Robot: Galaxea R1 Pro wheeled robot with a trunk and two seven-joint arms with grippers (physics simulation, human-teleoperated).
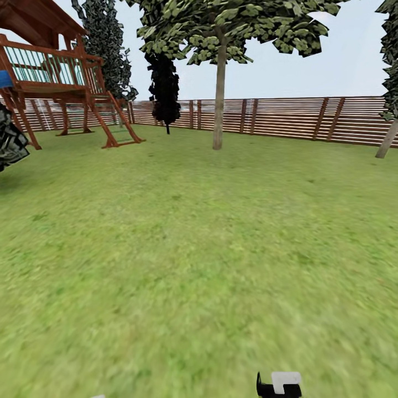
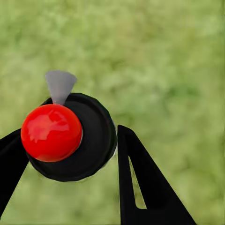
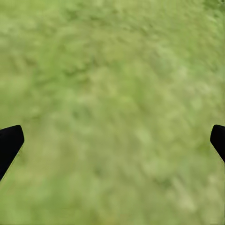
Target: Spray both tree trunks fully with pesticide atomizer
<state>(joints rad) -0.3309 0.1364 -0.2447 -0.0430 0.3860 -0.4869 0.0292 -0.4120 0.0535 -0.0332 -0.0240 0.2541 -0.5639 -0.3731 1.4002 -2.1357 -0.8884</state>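
The pesticide atomizer [image 2: 93, 140], a dark round bottle with a red ball top and a grey nozzle, sits between the black fingers [image 2: 140, 178] of my left gripper [image 2: 70, 133], which is shut on it above blurry green grass. My right gripper [image 3: 112, 140] hangs open over bare lawn with nothing between its tips. In the head view a tree with a bare grey-beige trunk [image 1: 219, 99] and blocky green leaves stands far ahead by the fence. A second leaning trunk [image 1: 386, 141] rises at the right edge. Pesticide specks are out of view.
A brown slatted fence [image 1: 287, 117] closes the far side of the lawn [image 1: 182, 249]. A wooden play tower [image 1: 55, 77] with ladders stands at the back left, and a black narrow cypress [image 1: 164, 88] beside it. A black-and-white arm part [image 1: 279, 384] shows at the bottom edge.
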